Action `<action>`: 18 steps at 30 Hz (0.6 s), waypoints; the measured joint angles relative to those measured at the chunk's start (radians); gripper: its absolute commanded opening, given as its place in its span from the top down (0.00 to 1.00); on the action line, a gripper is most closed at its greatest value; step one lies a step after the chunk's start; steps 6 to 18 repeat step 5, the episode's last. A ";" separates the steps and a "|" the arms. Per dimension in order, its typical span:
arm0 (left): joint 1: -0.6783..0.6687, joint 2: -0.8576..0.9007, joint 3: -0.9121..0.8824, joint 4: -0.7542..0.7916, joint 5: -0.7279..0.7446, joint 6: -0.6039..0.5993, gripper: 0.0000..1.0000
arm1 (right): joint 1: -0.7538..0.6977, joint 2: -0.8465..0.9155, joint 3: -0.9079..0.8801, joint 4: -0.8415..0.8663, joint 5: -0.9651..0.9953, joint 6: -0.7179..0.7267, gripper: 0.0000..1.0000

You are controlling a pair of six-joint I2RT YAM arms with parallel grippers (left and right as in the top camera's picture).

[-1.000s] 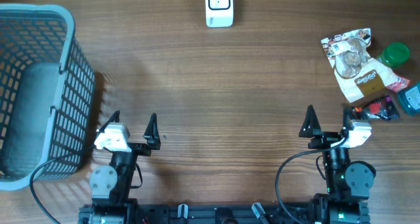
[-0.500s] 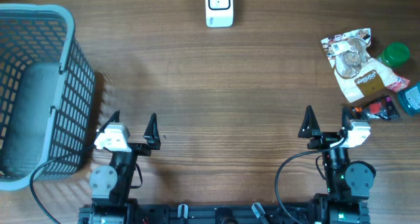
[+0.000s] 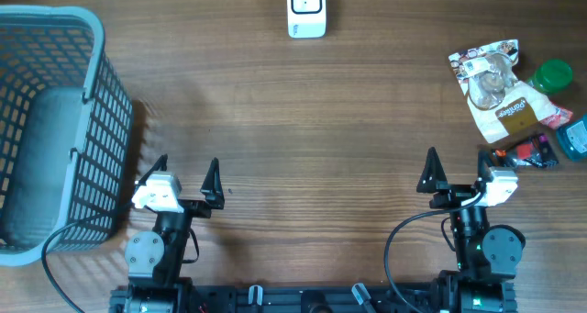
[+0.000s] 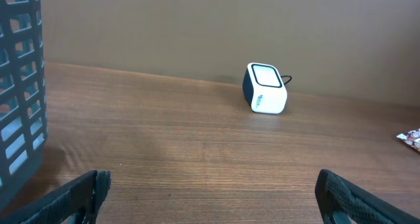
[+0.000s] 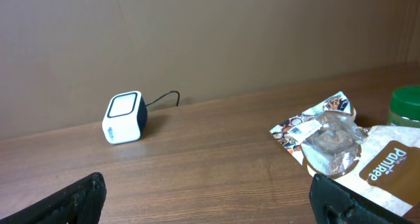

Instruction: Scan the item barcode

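A white barcode scanner (image 3: pixel 306 8) stands at the far middle edge of the table, also seen as the scanner (image 4: pixel 265 97) and the scanner (image 5: pixel 124 117) from both wrists. A pile of items lies at the right: a snack packet (image 3: pixel 493 85), a green-lidded jar (image 3: pixel 553 76), a teal item (image 3: pixel 574 139). The packet (image 5: pixel 341 145) shows in the right wrist view. My left gripper (image 3: pixel 187 171) and right gripper (image 3: pixel 456 169) rest near the front edge, both open and empty. In their own views the left gripper (image 4: pixel 211 184) and right gripper (image 5: pixel 207 188) frame bare wood.
A grey-blue plastic basket (image 3: pixel 50 120) stands at the left, its wall (image 4: pixel 20 86) close to my left gripper. A cable runs from the scanner's back. A dark red packet (image 3: pixel 527 153) lies beside the right gripper.
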 measured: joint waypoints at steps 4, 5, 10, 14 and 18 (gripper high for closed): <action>0.000 0.000 0.000 0.000 0.000 0.000 0.00 | 0.000 0.000 0.000 0.000 0.000 0.000 0.00; 0.000 0.000 0.000 0.000 0.000 0.000 0.00 | 0.000 0.000 0.000 0.000 0.000 0.000 0.00; 0.000 0.000 0.000 0.000 0.000 0.000 0.00 | 0.000 0.000 0.000 0.000 0.000 0.000 0.00; 0.000 0.000 0.000 0.000 0.000 0.000 0.00 | 0.000 0.000 0.000 0.000 0.000 0.000 0.00; 0.000 0.000 0.000 0.000 0.000 0.000 0.00 | 0.000 0.000 0.000 0.000 0.000 0.000 0.00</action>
